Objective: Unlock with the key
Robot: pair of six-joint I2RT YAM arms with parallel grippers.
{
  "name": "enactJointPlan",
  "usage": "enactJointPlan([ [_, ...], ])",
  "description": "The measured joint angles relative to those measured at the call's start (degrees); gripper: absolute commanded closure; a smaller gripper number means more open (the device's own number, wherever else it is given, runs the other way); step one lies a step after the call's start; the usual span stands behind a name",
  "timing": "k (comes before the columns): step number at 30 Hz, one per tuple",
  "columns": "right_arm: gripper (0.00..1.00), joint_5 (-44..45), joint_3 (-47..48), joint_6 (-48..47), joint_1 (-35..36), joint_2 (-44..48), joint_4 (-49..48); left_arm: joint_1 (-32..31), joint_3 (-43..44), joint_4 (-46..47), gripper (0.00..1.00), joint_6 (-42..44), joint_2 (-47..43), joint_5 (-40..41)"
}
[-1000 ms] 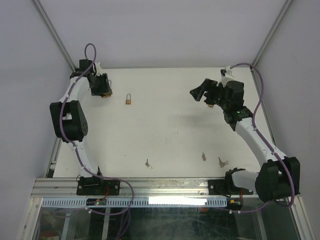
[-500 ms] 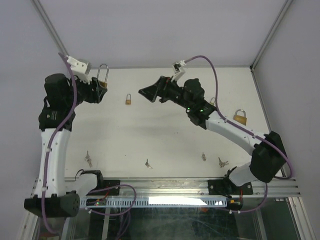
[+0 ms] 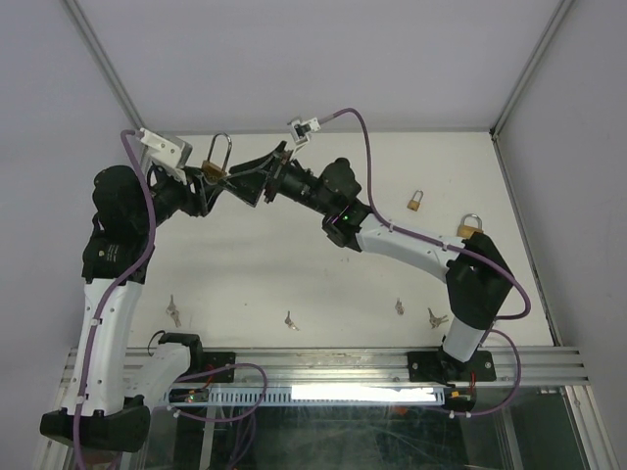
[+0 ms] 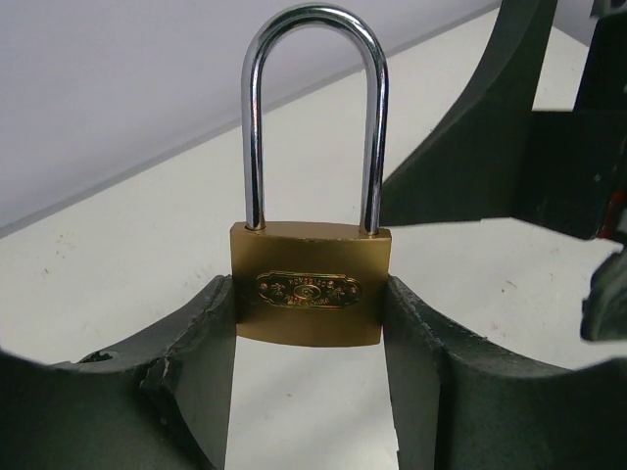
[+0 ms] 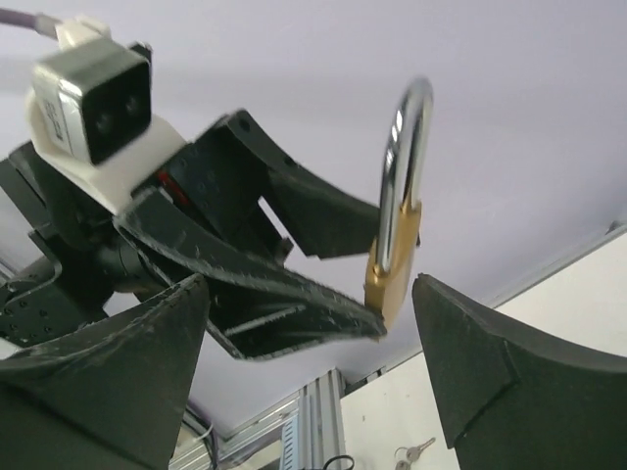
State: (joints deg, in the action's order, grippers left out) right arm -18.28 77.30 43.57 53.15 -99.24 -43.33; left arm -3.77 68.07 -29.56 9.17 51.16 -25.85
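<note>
Pale lilac walls [image 3: 313, 59] close in a white worktop [image 3: 323, 274], with an aluminium rail [image 3: 323, 364] running along its near edge. The surface looks matte and plain, with a few faint marks.

The padlock [image 4: 310, 294] is off the worktop, raised over the far-left corner. The left tool [image 3: 209, 182] clamps its brass body from both sides, and the shackle stands upright with both legs seated in the body, so it reads as locked. The keyhole is not visible in any view.

The right tool [image 3: 245, 186] hangs just beside the padlock with its jaws spread wide. They hold nothing yet, and no key shows in them.

4 keys [image 3: 289, 320] lie apart from one another on the worktop close to the near edge, well away from both tools. 2 spare locks [image 3: 416, 202] sit near the right edge.

The padlock seems to be presented and steadied, but the key has not been fetched. The next move probably calls for the right arm to close its jaws on the padlock held up by the left one. The key would then have to be carried up and the blade lined up with the underside of the padlock body. Which key fits cannot be told from here.
</note>
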Motion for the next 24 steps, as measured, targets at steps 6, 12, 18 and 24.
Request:
enactJointPlan([
  [6, 0.28, 1.7, 3.9, -0.6, -0.2, -0.8, 0.8, 0.0, -3.5, 0.4, 1.0, 1.9, -1.4, -0.1],
  [12, 0.53, 4.5, 7.8, -1.8, -0.3, -3.5, 2.7, 0.0, -4.3, 2.5, 1.0, 2.9, -3.3, -0.4],
  [18, 1.0, 4.8, 9.8, -3.5, 0.0, -5.6, 5.1, 0.0, -5.4, 3.0, 1.0, 3.6, -4.0, -0.9],
  [24, 1.0, 2.6, 10.6, -7.2, -0.1, -5.8, 7.3, 0.1, -5.9, 2.3, 0.16, 3.6, -4.1, -1.9],
])
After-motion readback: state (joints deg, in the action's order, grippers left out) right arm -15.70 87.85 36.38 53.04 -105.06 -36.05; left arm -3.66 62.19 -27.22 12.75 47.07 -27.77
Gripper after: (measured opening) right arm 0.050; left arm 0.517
